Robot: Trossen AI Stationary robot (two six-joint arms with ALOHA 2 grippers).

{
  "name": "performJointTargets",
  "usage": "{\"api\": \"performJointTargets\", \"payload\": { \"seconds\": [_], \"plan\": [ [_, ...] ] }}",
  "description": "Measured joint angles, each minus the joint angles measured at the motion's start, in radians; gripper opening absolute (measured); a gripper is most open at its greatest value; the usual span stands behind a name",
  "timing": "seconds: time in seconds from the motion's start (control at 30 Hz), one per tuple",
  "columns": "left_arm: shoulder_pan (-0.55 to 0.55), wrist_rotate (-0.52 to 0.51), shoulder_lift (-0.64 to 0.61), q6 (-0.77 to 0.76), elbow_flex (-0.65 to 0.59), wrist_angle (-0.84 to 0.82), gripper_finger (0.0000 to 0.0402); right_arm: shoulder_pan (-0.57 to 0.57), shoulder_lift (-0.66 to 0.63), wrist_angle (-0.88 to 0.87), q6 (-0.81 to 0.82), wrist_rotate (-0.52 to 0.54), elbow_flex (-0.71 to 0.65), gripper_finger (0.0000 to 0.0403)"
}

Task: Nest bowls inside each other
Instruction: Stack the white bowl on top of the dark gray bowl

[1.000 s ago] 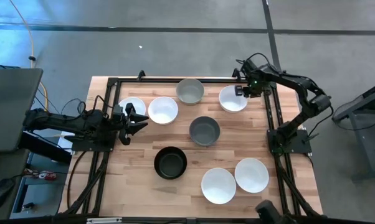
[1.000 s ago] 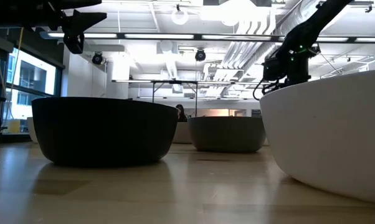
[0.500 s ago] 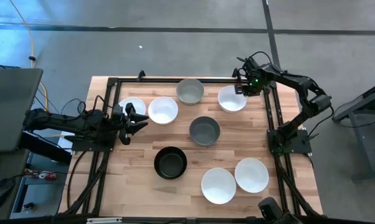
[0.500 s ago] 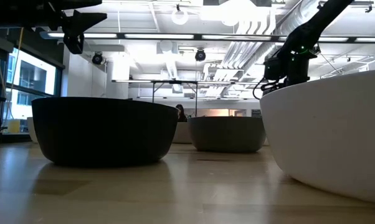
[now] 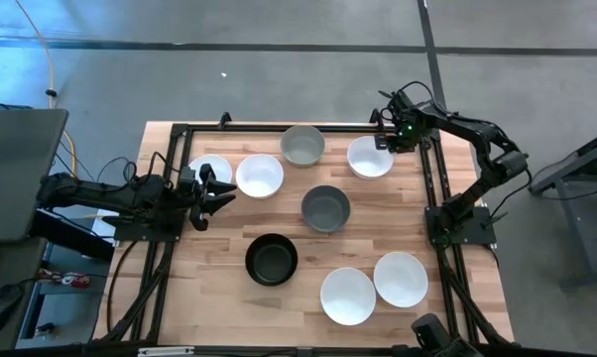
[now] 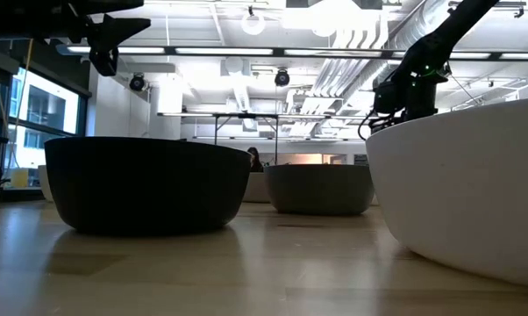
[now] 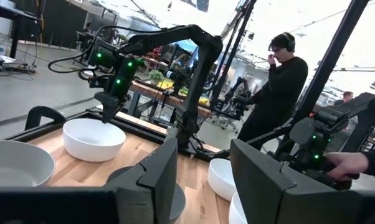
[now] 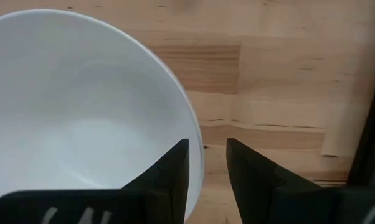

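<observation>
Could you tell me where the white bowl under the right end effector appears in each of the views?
High view: white bowl at the far right, under the right end effector.
Low view: not identifiable.
Left wrist view: far across the table, below that arm.
Right wrist view: fills the left half of the frame, rim between the fingers.
Shared landmark: the right end effector.

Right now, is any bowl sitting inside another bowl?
No. From above, the bowls all sit apart on the table, none nested.

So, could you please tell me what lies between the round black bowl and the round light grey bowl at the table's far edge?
The high view shows the darker grey bowl between the black bowl and the light grey bowl.
</observation>
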Motion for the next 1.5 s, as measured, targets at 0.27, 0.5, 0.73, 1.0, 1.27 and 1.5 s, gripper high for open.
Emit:
{"api": "performJointTargets", "payload": {
  "seconds": [0.27, 0.5, 0.73, 1.0, 1.27, 1.5],
  "plan": [
    [0.0, -0.002, 0.0, 0.0, 0.0, 0.0, 0.0136, 0.0, 0.0, -0.008, 0.018, -0.004, 0.0, 0.0094],
    [0.0, -0.002, 0.0, 0.0, 0.0, 0.0, 0.0136, 0.021, 0.0, -0.015, 0.018, -0.005, -0.001, 0.0051],
    [0.0, -0.002, 0.0, 0.0, 0.0, 0.0, 0.0136, 0.041, 0.0, -0.009, 0.025, -0.005, -0.001, 0.0021],
    [0.0, 0.007, 0.0, -0.01, 0.0, -0.02, 0.0136, 0.042, -0.001, 0.057, 0.056, -0.023, -0.093, 0.0017],
    [0.0, 0.007, 0.0, -0.035, 0.0, -0.045, 0.0136, 0.068, -0.011, 0.118, 0.073, -0.064, -0.134, 0.0003],
    [0.0, 0.004, 0.0, -0.035, 0.0, -0.044, 0.0136, 0.068, -0.008, 0.12, 0.07, -0.08, -0.075, 0.0004]
  ]
}}
